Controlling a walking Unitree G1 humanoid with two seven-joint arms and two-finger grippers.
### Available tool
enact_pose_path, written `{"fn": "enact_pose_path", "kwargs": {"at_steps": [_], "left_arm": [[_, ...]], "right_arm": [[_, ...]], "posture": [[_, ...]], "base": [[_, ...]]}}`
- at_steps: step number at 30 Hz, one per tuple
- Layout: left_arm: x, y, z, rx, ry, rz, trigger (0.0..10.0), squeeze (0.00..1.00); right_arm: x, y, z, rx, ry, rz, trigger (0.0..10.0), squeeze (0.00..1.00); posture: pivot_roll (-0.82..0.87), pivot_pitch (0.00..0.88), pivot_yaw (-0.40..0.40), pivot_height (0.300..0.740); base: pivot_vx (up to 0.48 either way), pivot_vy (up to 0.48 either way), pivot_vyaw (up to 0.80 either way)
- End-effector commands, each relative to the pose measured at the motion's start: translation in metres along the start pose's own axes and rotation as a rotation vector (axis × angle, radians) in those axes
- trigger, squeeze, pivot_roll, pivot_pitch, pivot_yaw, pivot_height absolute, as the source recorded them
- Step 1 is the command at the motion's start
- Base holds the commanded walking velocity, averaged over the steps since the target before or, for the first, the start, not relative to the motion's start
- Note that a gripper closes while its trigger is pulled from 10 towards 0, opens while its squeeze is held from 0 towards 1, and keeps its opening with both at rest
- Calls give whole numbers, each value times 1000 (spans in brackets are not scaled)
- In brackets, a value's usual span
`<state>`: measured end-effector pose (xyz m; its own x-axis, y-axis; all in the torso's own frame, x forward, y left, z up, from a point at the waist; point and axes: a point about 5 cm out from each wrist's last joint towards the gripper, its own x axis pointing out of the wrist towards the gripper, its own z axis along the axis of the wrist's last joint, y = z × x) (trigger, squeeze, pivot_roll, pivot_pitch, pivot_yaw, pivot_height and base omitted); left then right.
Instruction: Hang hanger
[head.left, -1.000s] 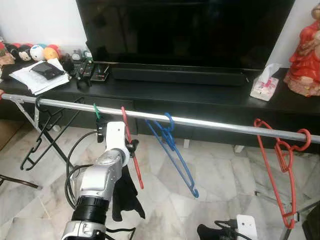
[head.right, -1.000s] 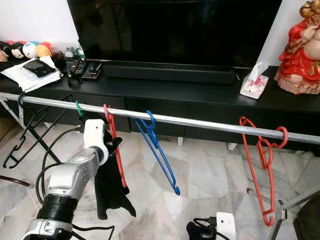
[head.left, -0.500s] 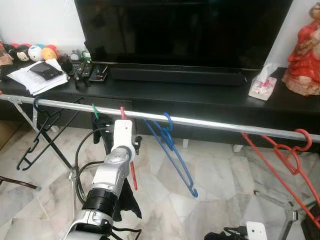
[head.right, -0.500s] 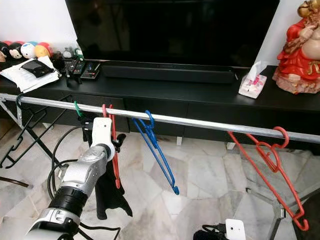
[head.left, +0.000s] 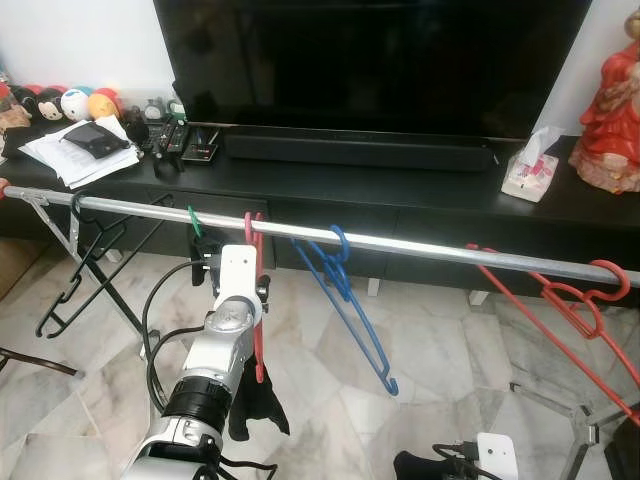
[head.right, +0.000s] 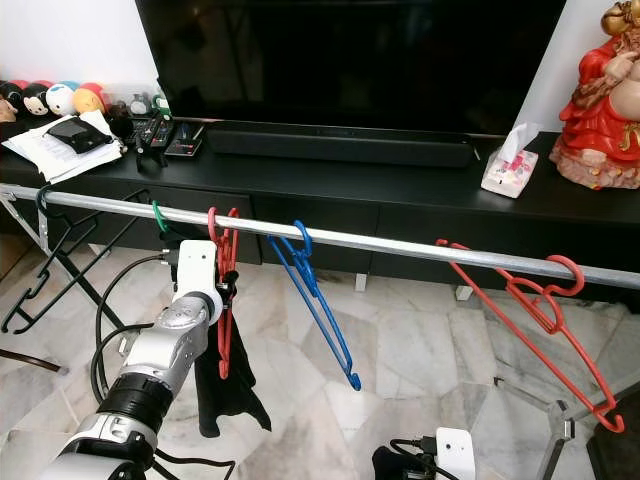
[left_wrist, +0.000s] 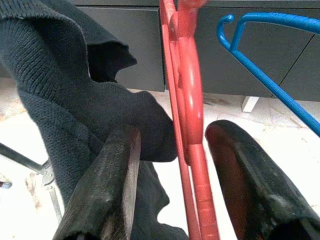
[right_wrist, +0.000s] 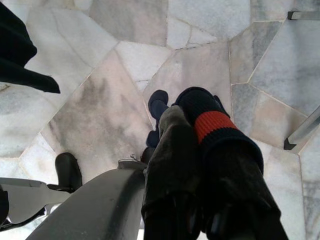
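The red hanger (head.left: 257, 300) had swung to hang straight from the rail (head.left: 400, 244); my left pincer (left_wrist: 172, 165) stood spread around it.

Red plastic hanger (head.left: 257, 300): hooked over the silver rail (head.left: 420, 246), hanging almost edge-on, body dropping straight down. Sits between the parted fingers of the left gripper (left_wrist: 172, 165), nearer the far finger, no clear contact. Dark knit garment (left_wrist: 75, 100) just beside it, on the gripper's other side.
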<state>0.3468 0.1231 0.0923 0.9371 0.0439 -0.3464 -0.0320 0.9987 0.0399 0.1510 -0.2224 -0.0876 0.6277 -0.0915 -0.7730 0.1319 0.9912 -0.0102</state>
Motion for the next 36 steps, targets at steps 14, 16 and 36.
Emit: {"fn": "enact_pose_path", "kwargs": {"at_steps": [14,16,36], "left_arm": [[4,-3,1,9,-28,-17,0,0],[4,-3,1,10,-29,-19,0,0],[4,0,-3,14,-22,-14,0,0]], "right_arm": [[0,4,0,-8,-13,5,10000,0],[1,6,1,-9,-13,8,10000,0],[-2,-11,0,-8,-5,-10,10000,0]], "posture": [[-169,6,9,740],[-170,6,10,740],[-169,6,10,740]], "base": [[0,0,0],[0,0,0],[0,0,0]]}}
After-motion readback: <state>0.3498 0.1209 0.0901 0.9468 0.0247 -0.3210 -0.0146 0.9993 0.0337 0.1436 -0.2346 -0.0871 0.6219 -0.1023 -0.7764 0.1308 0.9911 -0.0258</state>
